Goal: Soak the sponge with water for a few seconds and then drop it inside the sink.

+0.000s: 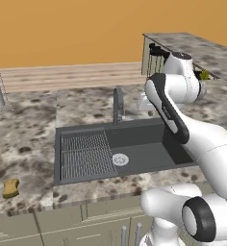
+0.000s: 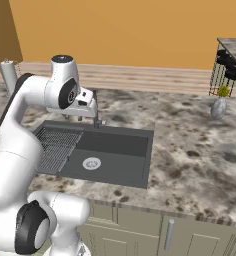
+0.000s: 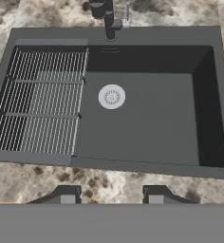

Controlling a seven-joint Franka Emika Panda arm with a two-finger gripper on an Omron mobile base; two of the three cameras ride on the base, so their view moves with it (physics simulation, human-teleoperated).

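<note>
The gripper (image 3: 109, 199) is hanging above the sink (image 3: 147, 50) with its jaws spread well apart and holding nothing. In the hand view the round white drain (image 3: 111, 96) is lying near centre, the wire grate (image 3: 42, 102) at nine o'clock and the faucet (image 3: 106, 16) at twelve. The sponge (image 1: 10, 187) is resting on the marble counter (image 1: 19, 144), between eight and nine o'clock from the basin in the left base view. No water is running. The arm is facing a long swing across to the counter, and the hand could shove the sponge off the front edge.
</note>
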